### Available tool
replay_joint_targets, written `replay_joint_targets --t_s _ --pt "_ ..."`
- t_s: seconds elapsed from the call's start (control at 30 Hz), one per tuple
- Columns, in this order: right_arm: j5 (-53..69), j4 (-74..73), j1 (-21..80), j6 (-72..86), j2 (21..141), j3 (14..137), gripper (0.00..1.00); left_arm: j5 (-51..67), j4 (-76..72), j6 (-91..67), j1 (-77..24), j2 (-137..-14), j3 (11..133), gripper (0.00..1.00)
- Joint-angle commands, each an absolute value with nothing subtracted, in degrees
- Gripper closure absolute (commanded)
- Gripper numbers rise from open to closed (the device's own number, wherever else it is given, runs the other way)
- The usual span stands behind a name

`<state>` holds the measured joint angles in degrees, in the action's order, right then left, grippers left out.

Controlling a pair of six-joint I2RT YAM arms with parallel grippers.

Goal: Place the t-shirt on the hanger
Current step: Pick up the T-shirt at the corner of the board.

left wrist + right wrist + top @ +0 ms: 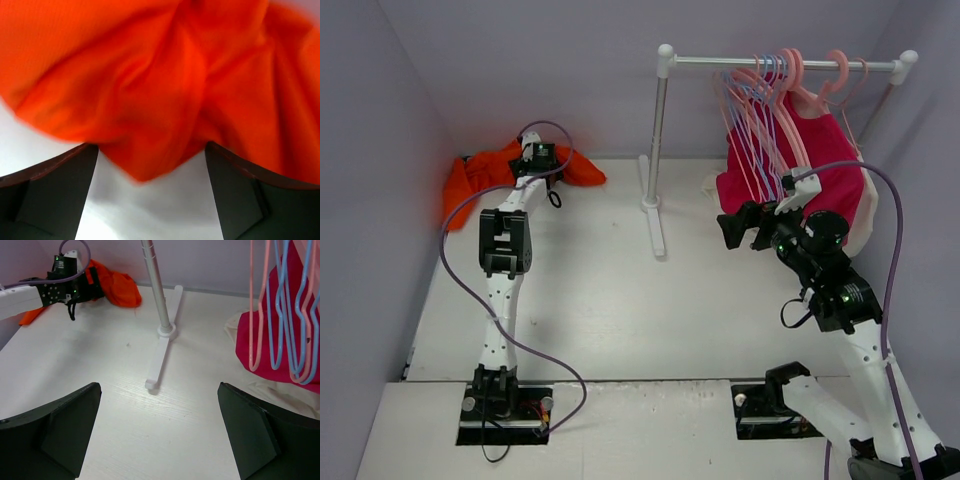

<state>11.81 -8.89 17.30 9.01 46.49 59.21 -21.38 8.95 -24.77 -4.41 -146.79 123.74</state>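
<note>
Where the table (620, 300) meets the far-left corner of the wall, the t-shirt (470, 180) lies crumpled in a bright orange heap. The left arm stretches out to it, and the left gripper (542, 160) sits over the right part of the heap. Seen from the left wrist, the t-shirt (165, 75) fills the upper view in loose folds, one fold dipping between the fingers (55, 185). Those fingers stand wide apart and pinch nothing; whether they touch the cloth cannot be told.

Further right, near the middle of the far side, stands the white post (660, 130) of a clothes rack, its foot (655, 225) flat on the table. From the rail (820, 64) at the right hang pink hangers (251, 300) mixed with lavender hangers (755, 125), well apart from the t-shirt. A magenta shirt (840, 175) hangs behind them.

Just below the hangers, the right gripper (745, 232) is raised above the table, pointing toward the left. From its wrist camera the right gripper (158, 387) shows both fingers spread wide, with nothing between them.
</note>
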Motion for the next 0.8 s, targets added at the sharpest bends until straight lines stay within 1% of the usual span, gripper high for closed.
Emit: replay_joint_targets --t_s 0.0,0.03,0.07,0.13,0.2,0.23,0.3,0.43,0.57,0.6,0.77 --pt "14.7 -4.6 17.6 12.0 45.3 58.9 0.00 -21.7 6.3 -26.2 -4.0 -147.5 131.7 0.21" --pt "14.7 -4.6 17.7 12.1 45.0 58.6 0.00 -21.2 6.2 -25.6 -4.0 -148.2 133.1 0.29" --pt "14.6 -4.7 17.7 12.3 44.8 58.4 0.00 -20.7 6.2 -24.8 -3.9 -148.5 133.8 0.39" --pt "14.5 -4.7 17.6 12.8 44.7 58.4 0.00 -19.6 4.2 -23.1 -3.8 -148.2 133.3 0.69" --pt "14.7 -4.7 17.7 12.6 45.1 58.5 0.00 -18.3 1.4 -19.7 -4.0 -146.0 131.5 0.97" --pt "14.9 -4.7 17.7 12.1 45.4 58.7 0.00 -17.6 0.7 -18.7 -4.2 -144.5 130.6 1.00" --pt "16.0 -4.7 17.7 10.8 47.1 59.8 0.00 -16.7 -1.6 -15.5 -4.6 -140.0 128.3 1.00" --pt "18.8 -4.6 17.7 8.5 52.1 63.7 0.00 -15.7 0.2 -7.7 -7.3 -125.7 123.3 1.00" --pt "21.9 -4.6 18.7 7.1 56.4 67.0 0.00 -16.0 9.7 -5.8 -10.9 -111.3 121.6 1.00" --pt "21.9 -4.6 19.3 6.9 57.4 67.8 0.00 -15.7 12.9 -6.3 -11.8 -107.1 121.2 1.00" --pt "19.9 -4.6 24.4 4.7 59.6 70.5 0.00 -12.9 19.6 -8.6 -14.7 -93.0 116.7 1.00"
